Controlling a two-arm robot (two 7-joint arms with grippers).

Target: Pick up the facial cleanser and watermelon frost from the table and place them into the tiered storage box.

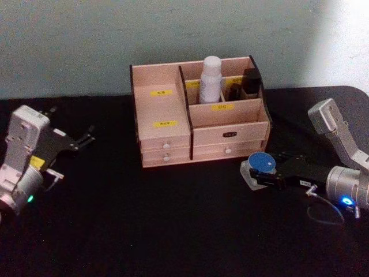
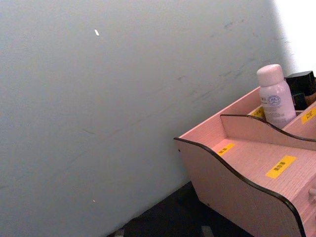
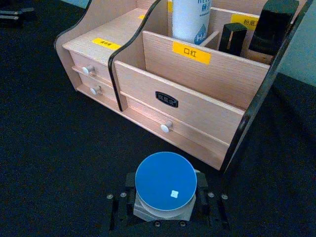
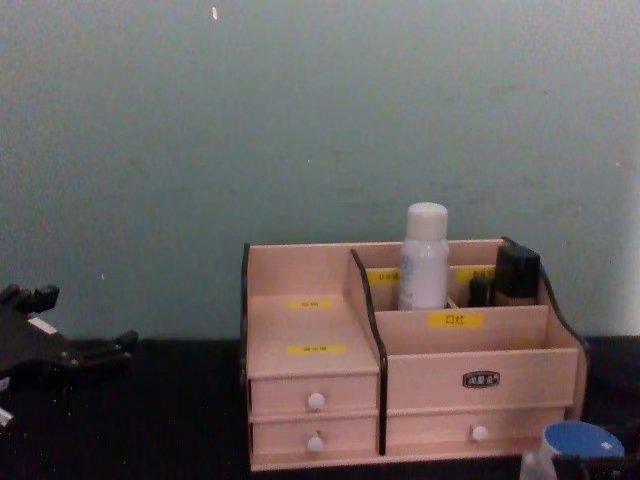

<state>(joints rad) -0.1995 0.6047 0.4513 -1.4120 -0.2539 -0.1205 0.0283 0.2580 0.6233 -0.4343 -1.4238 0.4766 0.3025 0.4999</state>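
The tiered storage box [image 1: 167,107] [image 3: 197,94] [image 4: 310,375] [image 2: 237,197] stands at the middle back of the black table. The facial cleanser, a white bottle [image 1: 211,78] [image 4: 424,255] [image 3: 191,19] [image 2: 274,96], stands upright in a rear compartment on the box's right side. The watermelon frost, a small pale jar with a round blue lid [image 1: 260,163] [image 3: 166,182] [image 4: 580,445], sits between the fingers of my right gripper [image 1: 256,173] [image 3: 166,205], low in front of the box's right drawers. My left gripper [image 1: 86,137] [image 4: 85,325] rests far left, open and holding nothing.
Dark cosmetic containers [image 1: 249,81] [image 3: 274,24] fill the box's back right compartments. The front right compartment and the left stepped shelves hold nothing. A pale wall rises right behind the box. Bare black table [image 1: 144,219] stretches in front and to the left.
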